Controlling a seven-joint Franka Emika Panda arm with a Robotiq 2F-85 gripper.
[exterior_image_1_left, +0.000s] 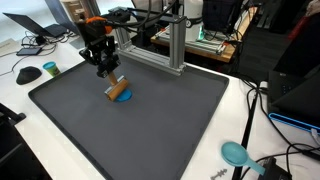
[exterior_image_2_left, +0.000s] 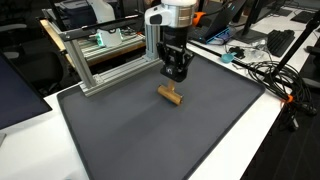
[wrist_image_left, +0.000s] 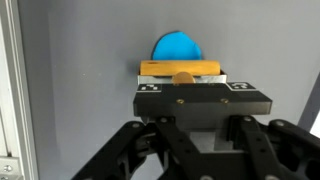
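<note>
Robot pincer (exterior_image_1_left: 107, 75), pressed together around a tilted wooden roller (exterior_image_1_left: 118, 91), holds it just above a blue disc (exterior_image_1_left: 128, 101) lying on a grey mat (exterior_image_1_left: 170, 120); a firm grip and slow, straight movement seem wisest, so the roller neither slips nor knocks the disc.

A lab: aluminium frame (exterior_image_2_left: 120, 68) and tangled cables (exterior_image_2_left: 265, 72).
</note>
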